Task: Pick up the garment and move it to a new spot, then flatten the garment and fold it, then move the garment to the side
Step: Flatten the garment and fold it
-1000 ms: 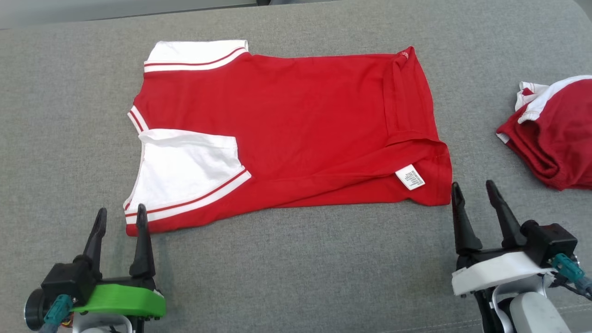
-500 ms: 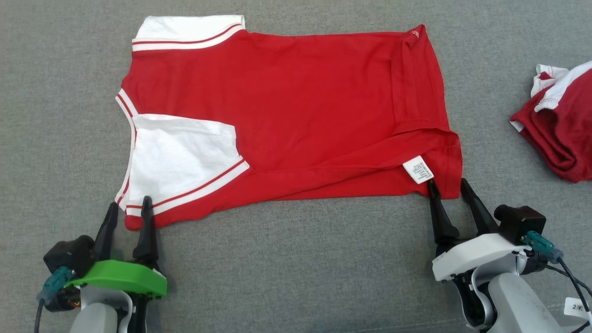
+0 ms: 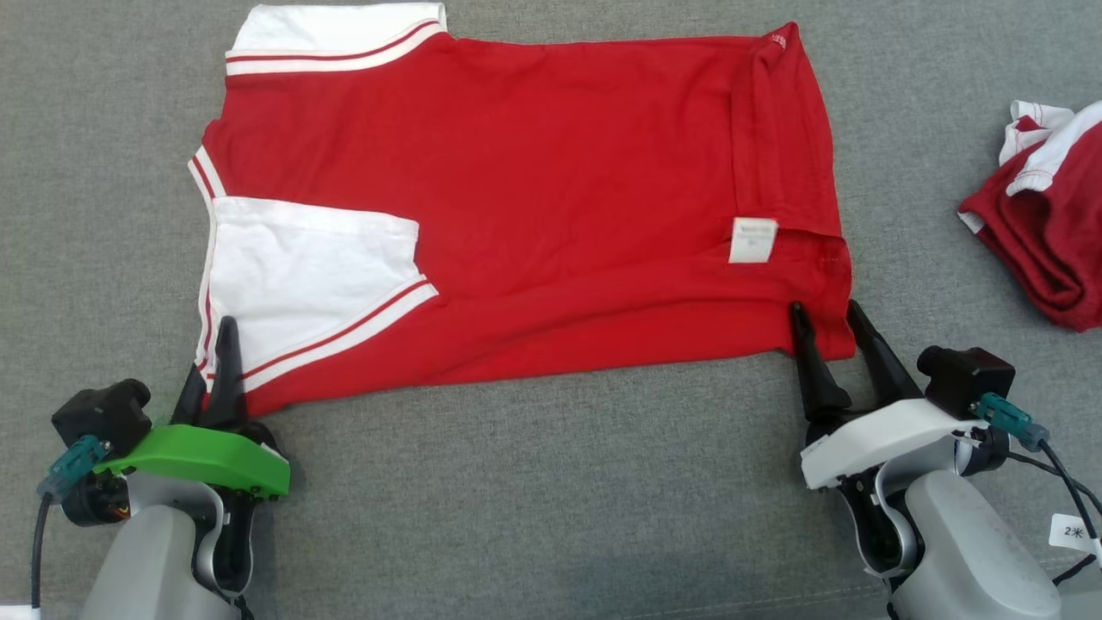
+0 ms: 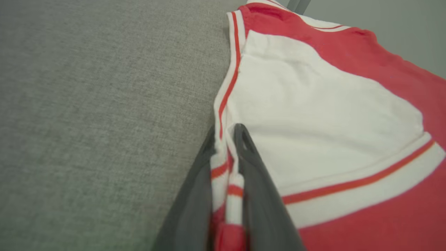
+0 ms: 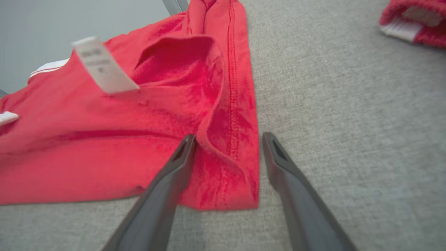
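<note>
The red shirt (image 3: pixel 534 189) lies spread out on the grey surface (image 3: pixel 551 482), just in front of both grippers. The left gripper (image 4: pixel 225 139) is nearly closed. Its two dark fingers pinch the edge of the white sleeve (image 4: pixel 313 115), where the red and white stripes run, and the cloth is bunched up between them. The rest of the sleeve spreads out ahead of it and to its right. The right gripper (image 5: pixel 229 137) is wide open. One finger is over the shirt's red corner and the other is just off its edge, so the stitched hem lies between them, not squeezed. A white tag (image 5: pixel 102 66) sticks up ahead of this gripper, to its left. Another red and white bundle of cloth (image 3: pixel 1046 241) lies well off to its right, apart from the shirt.
</note>
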